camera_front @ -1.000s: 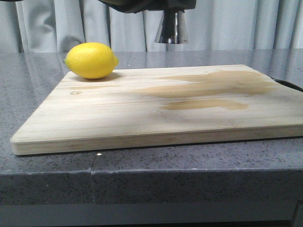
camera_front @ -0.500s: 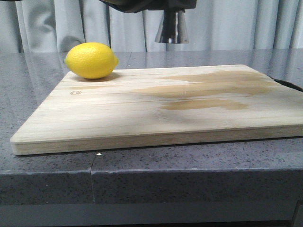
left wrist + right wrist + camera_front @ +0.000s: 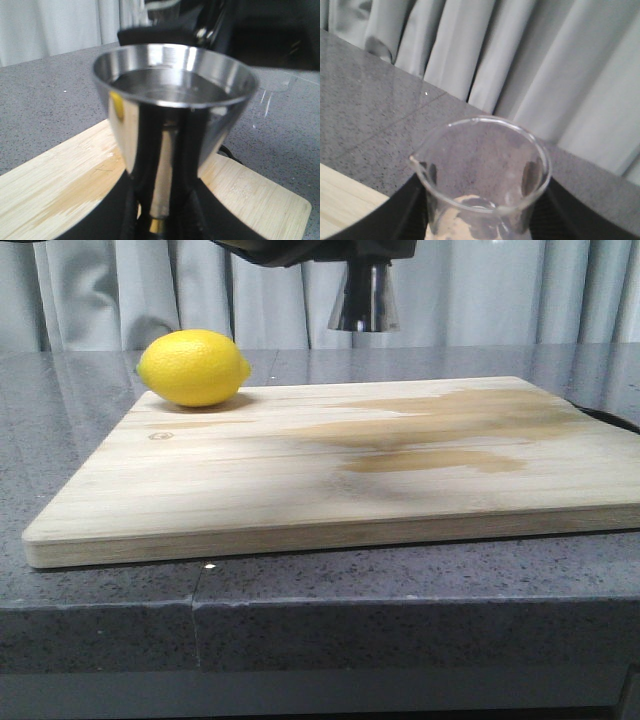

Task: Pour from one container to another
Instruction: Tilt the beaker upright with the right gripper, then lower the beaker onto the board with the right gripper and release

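A kitchen-style setting is indicated: a speckled grey stone counter [image 3: 100, 610], a stained wooden cutting board [image 3: 330, 470] and a lemon [image 3: 193, 367] are observed, backed by grey curtains [image 3: 500, 290].

I'm seeing mirror-polished steel on the jigger [image 3: 175, 95], glossy enough to throw reflections, with a thin gold-coloured band at its waist. The beaker [image 3: 482, 175] is clear, smooth glass. Below, the cutting board [image 3: 300, 470] is pale, matt wood with visible grain and darker blotches. The lemon [image 3: 193, 367] has waxy, finely dimpled yellow skin. The countertop [image 3: 400, 620] is speckled grey stone, slightly sheeny. Grey cloth curtains [image 3: 530, 65] hang in soft folds.
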`<state>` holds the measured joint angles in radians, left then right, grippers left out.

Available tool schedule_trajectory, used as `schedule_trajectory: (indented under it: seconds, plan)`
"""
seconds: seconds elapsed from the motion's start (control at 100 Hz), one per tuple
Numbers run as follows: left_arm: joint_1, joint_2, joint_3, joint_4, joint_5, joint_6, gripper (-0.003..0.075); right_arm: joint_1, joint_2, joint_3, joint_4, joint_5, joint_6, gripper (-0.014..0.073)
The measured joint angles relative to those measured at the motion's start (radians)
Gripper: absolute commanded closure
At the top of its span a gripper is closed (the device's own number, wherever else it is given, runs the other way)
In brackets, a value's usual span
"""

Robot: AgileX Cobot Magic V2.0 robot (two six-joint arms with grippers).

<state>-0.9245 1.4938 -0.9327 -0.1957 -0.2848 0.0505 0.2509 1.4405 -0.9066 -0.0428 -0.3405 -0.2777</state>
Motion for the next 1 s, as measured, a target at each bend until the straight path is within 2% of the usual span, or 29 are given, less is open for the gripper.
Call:
schedule_trajectory:
  seconds: [0.2, 0.37, 0.59, 0.91, 1.0]
  plan:
    - [0.000, 0.000, 0.000, 0.000, 0.000, 0.000, 0.0739, -0.034, 0.150, 0.063, 0.032, -0.178, 0.132, 0.0401]
    - [0.000, 0.000, 0.000, 0.000, 0.000, 0.000, 0.0739, -0.034, 0.248, 0.093, 0.033, -0.307, 0.157, 0.0401]
    - [0.000, 0.000, 0.000, 0.000, 0.000, 0.000, 0.0739, -0.034, 0.335, 0.096, 0.033, -0.360, 0.159, 0.0401]
    - [0.000, 0.000, 0.000, 0.002, 0.000, 0.000, 0.0739, -0.034, 0.363, 0.096, 0.033, -0.408, 0.161, 0.0395]
    - [0.000, 0.000, 0.000, 0.002, 0.000, 0.000, 0.0739, -0.034, 0.363, 0.096, 0.033, -0.408, 0.161, 0.0326]
